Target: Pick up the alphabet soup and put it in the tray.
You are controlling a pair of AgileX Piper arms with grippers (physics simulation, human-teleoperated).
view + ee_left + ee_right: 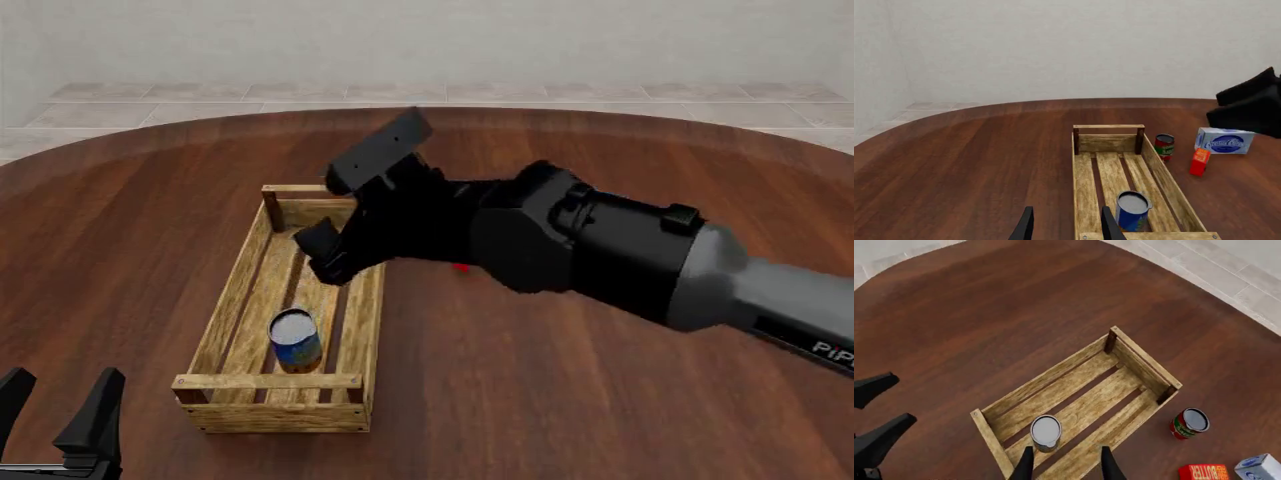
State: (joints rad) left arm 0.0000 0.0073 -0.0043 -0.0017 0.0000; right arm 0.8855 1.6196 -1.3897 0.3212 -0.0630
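Your right gripper (1062, 462) hangs released and empty above the long light wooden slatted tray (227, 300), where the blue-labelled, silver-topped alphabet soup can (295, 340) stands upright near its closer end. Your left gripper (54, 410) rests spread open near the tray's front corner. Beside the tray's far end sit a red and green can (1188, 423), an orange box reading "BUTTER" (1203, 472) and a blue-and-white carton (1225, 140) with unreadable script.

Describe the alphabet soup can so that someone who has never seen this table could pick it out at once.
Find the long wooden tray on the round brown table. The alphabet soup stands upright on the slats near the tray's end closest to the arms, the only thing inside it. Its blue label, orange-yellow lower band and grey top set it apart from the red and green can, which stands outside the tray.
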